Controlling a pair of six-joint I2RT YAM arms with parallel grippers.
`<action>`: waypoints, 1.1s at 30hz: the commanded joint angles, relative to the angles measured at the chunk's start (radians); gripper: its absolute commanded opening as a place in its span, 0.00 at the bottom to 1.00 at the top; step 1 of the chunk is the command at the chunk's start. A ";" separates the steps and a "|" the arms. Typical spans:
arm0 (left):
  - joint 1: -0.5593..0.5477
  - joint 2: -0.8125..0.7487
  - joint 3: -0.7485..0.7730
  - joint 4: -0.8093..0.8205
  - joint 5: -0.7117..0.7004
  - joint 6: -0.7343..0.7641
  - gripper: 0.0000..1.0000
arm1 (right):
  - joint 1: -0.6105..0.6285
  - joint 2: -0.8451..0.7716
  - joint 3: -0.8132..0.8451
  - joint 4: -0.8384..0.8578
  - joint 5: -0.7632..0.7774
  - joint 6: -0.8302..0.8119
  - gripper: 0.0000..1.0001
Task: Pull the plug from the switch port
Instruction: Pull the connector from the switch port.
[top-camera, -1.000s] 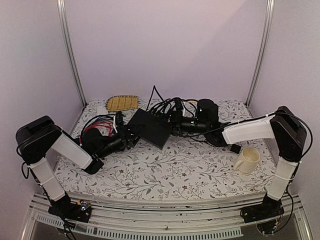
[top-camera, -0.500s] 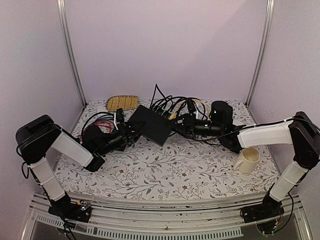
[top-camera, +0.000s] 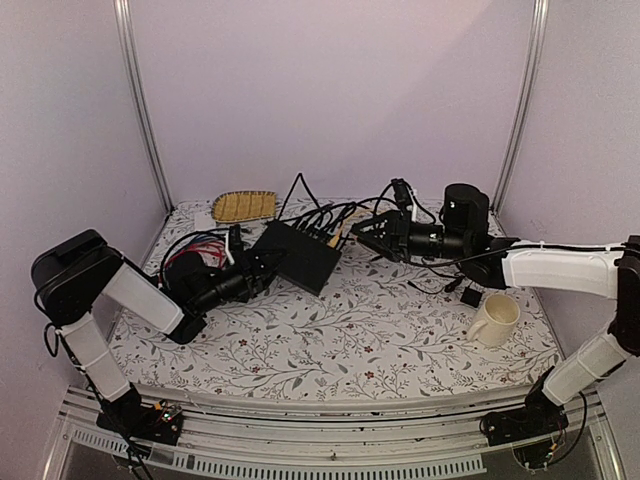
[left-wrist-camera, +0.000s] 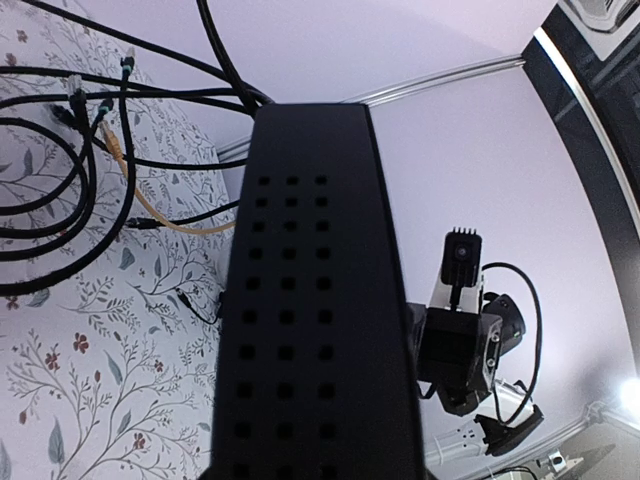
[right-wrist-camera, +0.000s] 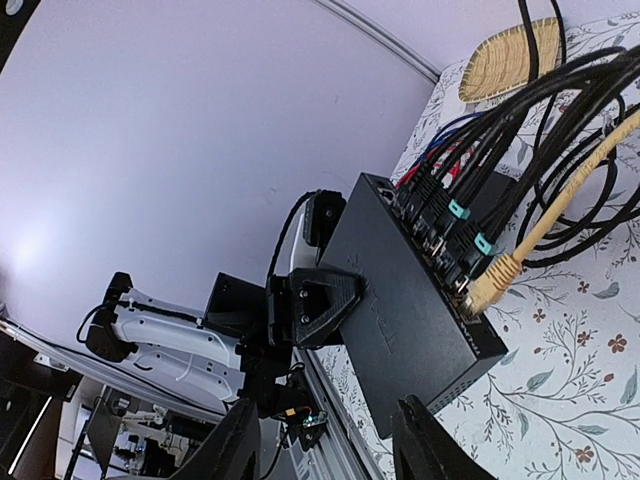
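Floral tabletop (top-camera: 330, 345): we find the switch (top-camera: 300, 257) left of centre, with the left hand (top-camera: 256, 272) clenched on its left edge. Since a second ago the right hand (top-camera: 362, 232) has drawn back rightward, clear of the sockets, jaws spread and empty. Cables (right-wrist-camera: 450, 200) remain plugged in.

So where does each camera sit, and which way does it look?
Top external: above, behind the bases, looking down the table; both arms show.
Left wrist: on the left arm, looking along the switch toward the right arm.
Right wrist: on the right arm, facing the switch and left gripper; own fingers below.
Shared: every view shows the switch.
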 joint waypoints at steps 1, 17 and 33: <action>0.011 -0.068 -0.020 0.134 -0.005 0.017 0.00 | -0.013 0.032 0.065 -0.104 0.023 -0.027 0.45; 0.013 -0.116 -0.061 0.171 0.056 0.010 0.00 | -0.020 0.158 0.121 -0.095 -0.051 0.016 0.44; 0.009 -0.111 -0.027 0.167 0.088 0.002 0.00 | -0.024 0.252 0.134 -0.037 -0.070 0.036 0.42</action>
